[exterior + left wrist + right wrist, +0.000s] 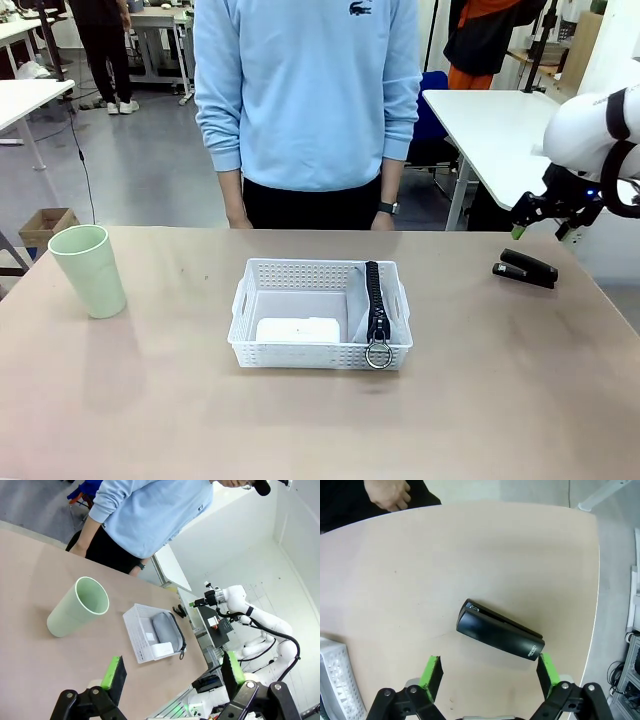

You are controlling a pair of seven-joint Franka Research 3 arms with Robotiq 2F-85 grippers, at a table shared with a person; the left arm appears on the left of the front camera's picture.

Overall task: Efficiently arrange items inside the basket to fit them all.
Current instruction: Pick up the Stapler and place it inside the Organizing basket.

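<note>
Right claw spread wide and empty, hanging above the worktop near its right end, clear of the surface. Small black object lies flat on the worktop directly beneath and just ahead of this claw. In the right wrist view it sits on a slant between the lines of the two green pads, touching neither. White perforated basket stands well apart from the right claw, off toward the robot's left, mid-worktop; one corner of it shows at the edge of the right wrist view. Inside the basket, the grey pouch stands on edge against the side nearer the right claw, with its black zipper uppermost and its ring hanging over the near rim. White rounded box lies flat on the basket floor, on the pouch's far side from the right claw, touching or just beside the near wall. Left claw also gapes wide with nothing between its pads. Pale green cup stands upright on the worktop ahead of the left claw, outside the basket and well apart from it. The basket lies farther out from this claw than the cup. Person in a light blue sweatshirt stands at the far edge of the worktop. One hand of theirs is well beyond the right claw's fingertips and touches none of the items.
</note>
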